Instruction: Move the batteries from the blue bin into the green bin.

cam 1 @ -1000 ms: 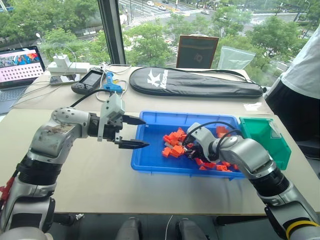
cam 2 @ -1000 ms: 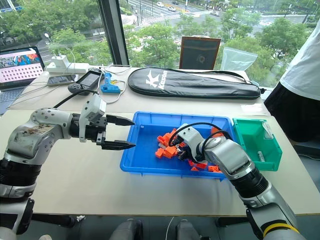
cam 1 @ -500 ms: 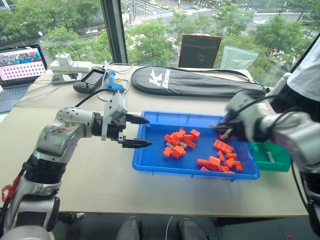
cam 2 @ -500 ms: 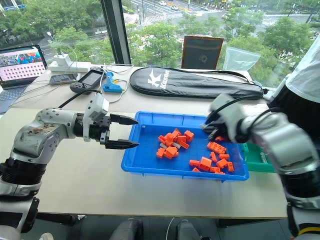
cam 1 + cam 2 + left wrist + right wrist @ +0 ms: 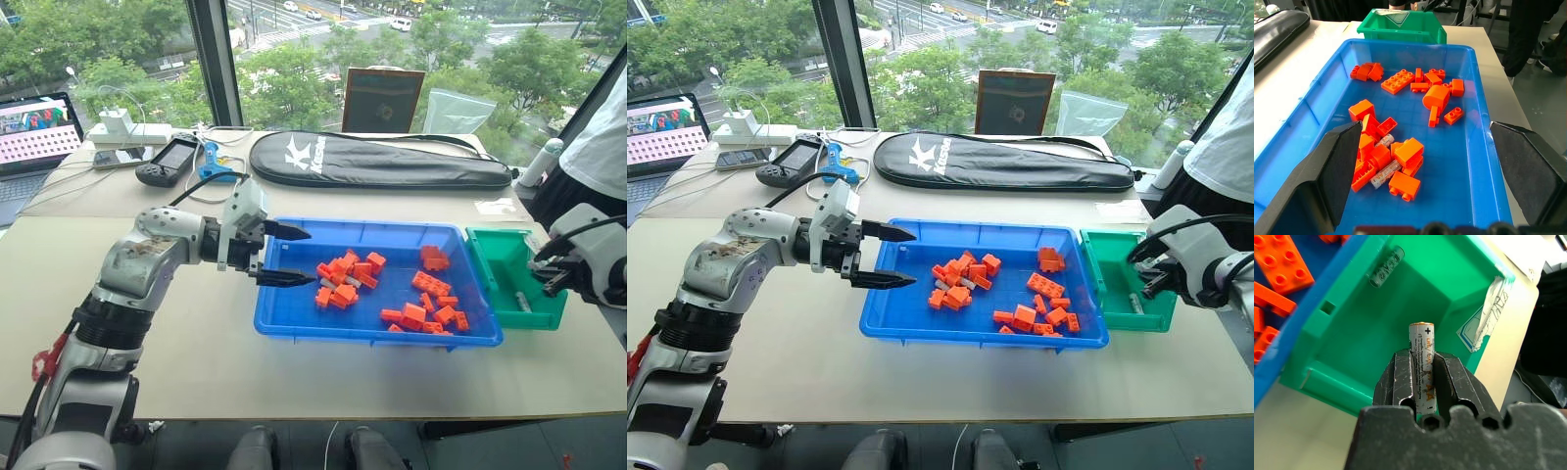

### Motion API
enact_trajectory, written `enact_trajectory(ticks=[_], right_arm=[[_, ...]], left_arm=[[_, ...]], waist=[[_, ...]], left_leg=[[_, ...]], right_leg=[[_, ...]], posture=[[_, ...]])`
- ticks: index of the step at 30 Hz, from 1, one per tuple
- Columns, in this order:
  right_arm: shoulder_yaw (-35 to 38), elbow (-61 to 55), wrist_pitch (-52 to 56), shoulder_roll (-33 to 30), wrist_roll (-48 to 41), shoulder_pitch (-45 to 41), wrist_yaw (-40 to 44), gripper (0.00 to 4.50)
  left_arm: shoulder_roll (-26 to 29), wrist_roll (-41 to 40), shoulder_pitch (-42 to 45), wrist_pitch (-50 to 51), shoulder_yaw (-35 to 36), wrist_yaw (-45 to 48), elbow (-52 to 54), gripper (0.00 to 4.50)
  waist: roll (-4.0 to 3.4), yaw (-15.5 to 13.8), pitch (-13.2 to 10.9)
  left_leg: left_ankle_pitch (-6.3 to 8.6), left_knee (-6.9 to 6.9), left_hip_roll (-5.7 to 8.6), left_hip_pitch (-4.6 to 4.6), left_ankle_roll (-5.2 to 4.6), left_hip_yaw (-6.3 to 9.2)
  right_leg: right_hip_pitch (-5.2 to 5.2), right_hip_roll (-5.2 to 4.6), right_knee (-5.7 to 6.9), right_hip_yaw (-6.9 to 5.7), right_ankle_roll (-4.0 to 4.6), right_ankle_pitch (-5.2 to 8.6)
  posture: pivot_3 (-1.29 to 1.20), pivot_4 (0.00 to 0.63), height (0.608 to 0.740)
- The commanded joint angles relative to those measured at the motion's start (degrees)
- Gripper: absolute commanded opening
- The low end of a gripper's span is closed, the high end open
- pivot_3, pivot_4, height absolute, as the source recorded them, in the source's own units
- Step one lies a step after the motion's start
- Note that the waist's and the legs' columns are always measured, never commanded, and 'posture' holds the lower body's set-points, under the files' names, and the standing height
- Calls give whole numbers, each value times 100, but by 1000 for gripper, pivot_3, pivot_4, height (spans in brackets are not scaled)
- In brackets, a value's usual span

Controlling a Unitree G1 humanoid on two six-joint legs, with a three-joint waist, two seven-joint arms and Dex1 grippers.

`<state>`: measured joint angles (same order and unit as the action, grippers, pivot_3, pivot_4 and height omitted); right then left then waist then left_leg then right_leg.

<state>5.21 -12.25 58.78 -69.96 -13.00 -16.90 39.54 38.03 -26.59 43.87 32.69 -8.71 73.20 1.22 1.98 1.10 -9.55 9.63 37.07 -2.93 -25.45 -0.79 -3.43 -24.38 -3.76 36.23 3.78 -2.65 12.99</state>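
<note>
Here, silver battery (image 5: 1421, 364) with worn label, "+" end up

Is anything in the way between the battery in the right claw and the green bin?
Nothing visible. The right claw is shut on the battery directly over the green bin. One other battery already lies inside, by the wall off to one side.

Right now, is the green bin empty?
No. One battery already lies inside the green bin; the right hand holds another above it.

"K" logo — black racket bag (image 5: 382, 159)
</note>
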Motion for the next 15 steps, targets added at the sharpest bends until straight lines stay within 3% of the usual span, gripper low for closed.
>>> enact_trajectory(ticks=[1, 10, 11, 15], right_arm=[[-2, 182, -349, 188, 320, -212, -312, 1260], [-130, -160, -170, 127, 257, -846, -12, 4248], [-166, -388, 61, 330, -12, -1159, 101, 4459], [-560, -1238, 616, 1239, -957, -1997, 543, 4459]], left_arm=[[33, 26, 117, -53, 81, -12, 87, 4500], [142, -67, -100, 134, 171, -165, 400, 4500], [172, -70, -126, 161, 185, -175, 429, 4500], [277, -82, -212, 246, 214, -199, 533, 4500]], waist=[[0, -15, 0], [-2, -14, -1], [-2, -10, -1], [-1, 85, -1]], left_leg=[[0, 0, 0, -1, 0, 0], [0, 0, 0, -2, 0, -1], [0, 0, 0, -1, 0, -1], [0, -1, -9, 2, 0, 5]], right_leg=[[0, 0, -1, 0, 0, 0], [0, -1, -3, 1, -2, -1], [0, 0, -3, 1, -2, -1], [0, 11, -1, 2, 0, -2]], posture=[[0, 150, 740], [0, 150, 740], [0, 150, 740], [0, 150, 740]])
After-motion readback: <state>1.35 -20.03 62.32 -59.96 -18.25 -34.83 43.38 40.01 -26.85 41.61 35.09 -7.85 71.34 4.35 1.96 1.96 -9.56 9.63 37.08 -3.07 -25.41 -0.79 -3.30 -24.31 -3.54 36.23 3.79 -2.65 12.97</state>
